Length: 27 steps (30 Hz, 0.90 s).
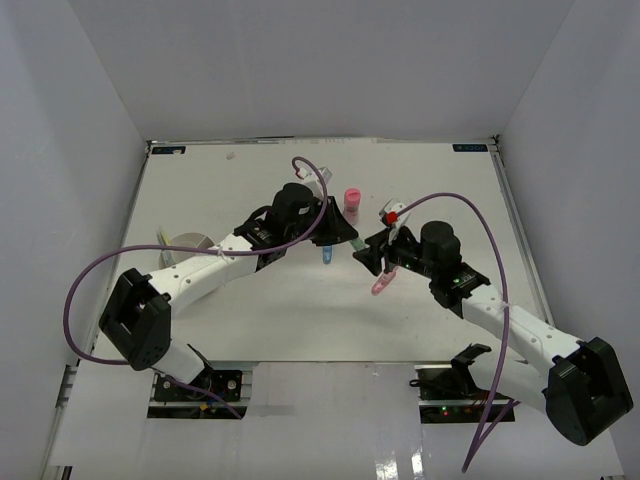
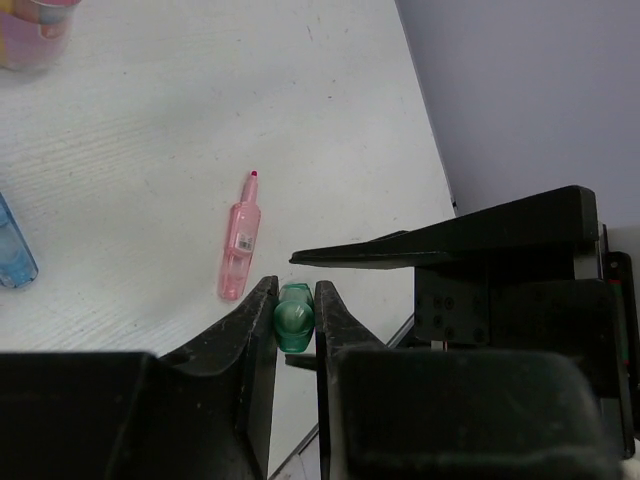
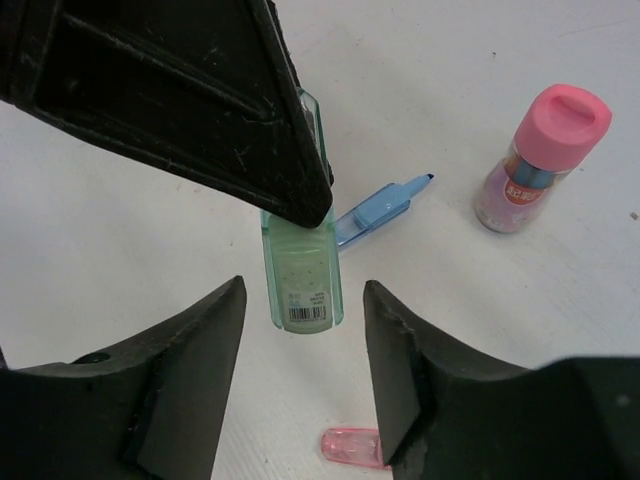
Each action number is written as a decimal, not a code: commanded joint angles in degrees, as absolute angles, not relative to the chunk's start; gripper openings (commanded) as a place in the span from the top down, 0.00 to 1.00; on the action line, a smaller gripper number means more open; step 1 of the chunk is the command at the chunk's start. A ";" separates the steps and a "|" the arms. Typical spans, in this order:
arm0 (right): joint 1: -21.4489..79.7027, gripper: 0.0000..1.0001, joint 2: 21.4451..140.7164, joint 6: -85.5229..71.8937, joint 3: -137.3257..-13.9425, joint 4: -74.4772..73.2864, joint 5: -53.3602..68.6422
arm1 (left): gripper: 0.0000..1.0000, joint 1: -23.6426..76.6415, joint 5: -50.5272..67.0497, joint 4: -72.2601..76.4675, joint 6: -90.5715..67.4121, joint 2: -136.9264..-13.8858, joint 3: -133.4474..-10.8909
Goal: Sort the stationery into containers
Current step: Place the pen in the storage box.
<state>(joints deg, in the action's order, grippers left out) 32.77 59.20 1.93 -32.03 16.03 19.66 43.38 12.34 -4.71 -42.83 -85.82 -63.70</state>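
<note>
Handover station, mid-table [image 1: 250, 190]. My left gripper [image 2: 295, 292] is clenched on the green highlighter [image 3: 302, 270]. The left wrist view shows both fingers pressed against its rounded end with no gap. The right gripper [image 3: 300, 302] straddles the opposite, barcode-labelled end, but its fingers stand apart with bare table showing on either side of the barrel, so I record it as released and carrying nothing. The highlighter appears to hang clear of the surface between the two arms, which meet nose to nose. My reading of the layout is that the white bowl [image 1: 190, 238] sits far to the left, just beside the left forearm and well apart from the right arm. Passing the piece across would therefore put it on the side that can reach the container. Gripping at one end also left the rest of the barrel free for the other gripper. Not yet sorted are the pink highlighter [image 2: 240, 250], lying flat near the right gripper, the blue pen [image 3: 380, 212], flat beside the green one, and the pink cylinder [image 3: 545, 150], upright farther back. I would draw the right arm straight back before swinging left, because its fingers flank the barrel and a sideways move could knock it. An end grip may also let the barrel pivot.
</note>
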 commanded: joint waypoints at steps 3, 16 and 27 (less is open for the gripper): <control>32.96 0.28 57.66 2.20 -31.29 18.81 18.90 | 0.95 43.68 8.27 -6.49 -41.49 -83.15 -65.04; 32.87 0.10 57.04 -1.22 -29.00 18.11 14.24 | 0.97 30.54 -14.68 -29.69 -36.74 -67.45 -59.69; 32.78 0.10 59.68 -3.51 -29.62 17.40 12.66 | 0.94 19.60 -29.88 -49.38 -32.70 -54.67 -59.76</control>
<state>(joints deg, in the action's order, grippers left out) 32.75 59.61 -2.50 -29.04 16.34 13.52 20.73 -24.56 -41.85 -34.37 -54.52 -58.43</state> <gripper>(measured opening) 0.901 0.263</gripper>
